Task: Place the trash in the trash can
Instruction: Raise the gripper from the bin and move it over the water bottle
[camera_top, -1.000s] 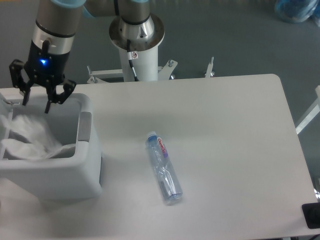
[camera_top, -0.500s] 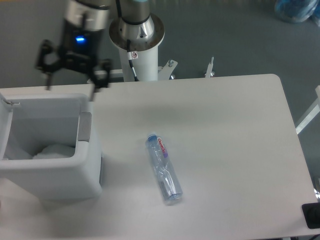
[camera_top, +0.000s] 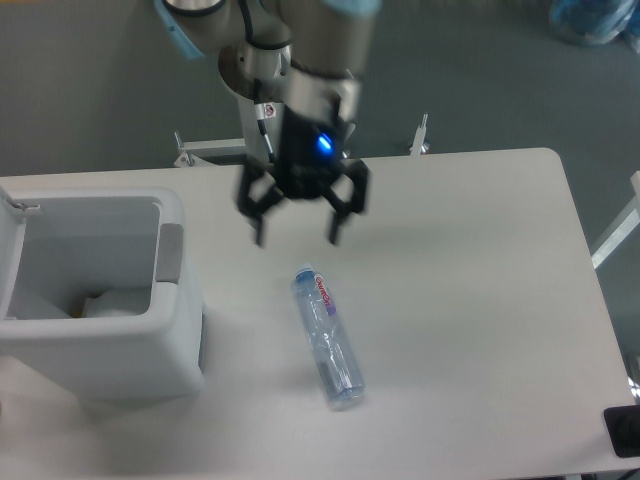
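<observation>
The slim clear bluish bottle (camera_top: 327, 336) with a red-pink label lies on its side on the white table, cap end toward the back. My gripper (camera_top: 297, 238) hovers open and empty just behind the bottle's cap end, well above the table. The large white trash can (camera_top: 100, 350) stands at the left edge, with a grey panel on its right side. The plastic bag (camera_top: 112, 303) lies crumpled at the bottom of the can, partly hidden by its wall.
The white table (camera_top: 470, 300) runs to the right and front edges. The arm's white base column (camera_top: 275, 100) stands behind the table. A dark object (camera_top: 622, 432) sits at the table's front right corner.
My gripper has swung from above the trash can rightward to above the table behind the bottle. The bag has settled lower inside the can. The bottle has not moved.
</observation>
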